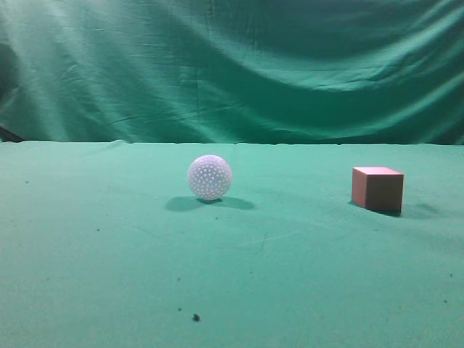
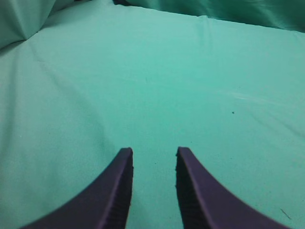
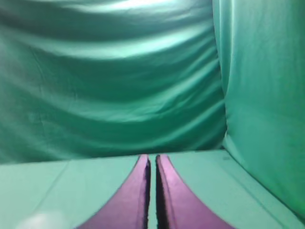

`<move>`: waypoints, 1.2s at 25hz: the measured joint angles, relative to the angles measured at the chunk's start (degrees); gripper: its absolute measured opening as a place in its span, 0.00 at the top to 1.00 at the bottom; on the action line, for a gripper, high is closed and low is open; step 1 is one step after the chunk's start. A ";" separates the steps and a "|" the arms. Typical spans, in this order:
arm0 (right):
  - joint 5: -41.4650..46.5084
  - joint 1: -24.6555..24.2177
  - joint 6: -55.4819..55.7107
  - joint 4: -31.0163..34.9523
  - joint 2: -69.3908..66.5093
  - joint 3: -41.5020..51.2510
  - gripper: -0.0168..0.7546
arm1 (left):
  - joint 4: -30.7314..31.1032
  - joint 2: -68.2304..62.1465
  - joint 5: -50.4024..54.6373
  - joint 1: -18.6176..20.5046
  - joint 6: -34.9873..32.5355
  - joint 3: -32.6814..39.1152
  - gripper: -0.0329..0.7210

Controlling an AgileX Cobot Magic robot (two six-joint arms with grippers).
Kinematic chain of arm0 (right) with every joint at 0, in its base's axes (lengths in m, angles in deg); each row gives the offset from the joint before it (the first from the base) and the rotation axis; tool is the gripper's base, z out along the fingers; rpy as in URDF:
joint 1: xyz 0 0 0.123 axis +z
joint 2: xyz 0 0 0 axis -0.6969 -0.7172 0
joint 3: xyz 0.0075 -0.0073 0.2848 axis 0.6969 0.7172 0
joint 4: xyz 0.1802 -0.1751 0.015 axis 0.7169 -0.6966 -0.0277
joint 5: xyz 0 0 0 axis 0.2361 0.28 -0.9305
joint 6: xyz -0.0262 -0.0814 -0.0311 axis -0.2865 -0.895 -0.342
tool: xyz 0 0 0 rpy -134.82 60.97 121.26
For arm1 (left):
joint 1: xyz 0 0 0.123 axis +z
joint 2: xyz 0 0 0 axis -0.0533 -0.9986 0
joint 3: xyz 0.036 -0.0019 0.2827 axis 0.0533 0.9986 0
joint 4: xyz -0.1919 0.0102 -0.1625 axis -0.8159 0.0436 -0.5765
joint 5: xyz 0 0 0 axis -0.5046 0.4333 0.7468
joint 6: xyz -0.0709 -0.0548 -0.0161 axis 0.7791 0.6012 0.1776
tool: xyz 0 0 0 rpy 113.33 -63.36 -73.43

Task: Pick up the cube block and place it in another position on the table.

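The cube block [image 1: 378, 188] is reddish-brown with a paler pinkish top and rests on the green table [image 1: 232, 275] at the right of the exterior view. Neither gripper shows in that view. In the left wrist view my left gripper [image 2: 153, 151] is open and empty over bare green cloth. In the right wrist view my right gripper [image 3: 152, 158] is shut with only a thin gap between the fingers and nothing in it; it points toward the backdrop. The cube does not show in either wrist view.
A white dimpled ball [image 1: 209, 177] sits on the table left of the cube, well apart from it. A wrinkled green cloth backdrop [image 1: 232, 65] rises behind the table and also hangs at the right [image 3: 267, 95]. A few dark specks [image 1: 196, 317] lie near the front.
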 joint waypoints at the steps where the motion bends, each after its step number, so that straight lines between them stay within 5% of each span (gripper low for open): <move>1: 3.37 0.00 0.26 0.12 -2.36 -2.23 0.98 | 0.00 0.00 0.00 0.00 0.00 0.00 0.61; 12: 28.75 5.47 -7.67 8.55 -28.77 -11.16 0.98 | 0.00 0.00 0.00 0.00 0.00 0.00 0.61; 29: 31.88 27.81 -2.16 7.24 -65.28 -31.55 0.98 | 0.00 0.00 0.00 0.00 0.00 0.00 0.61; 30: 31.88 28.63 -2.83 7.24 -67.16 -32.17 0.91 | 0.00 0.00 0.00 0.00 0.00 0.00 0.61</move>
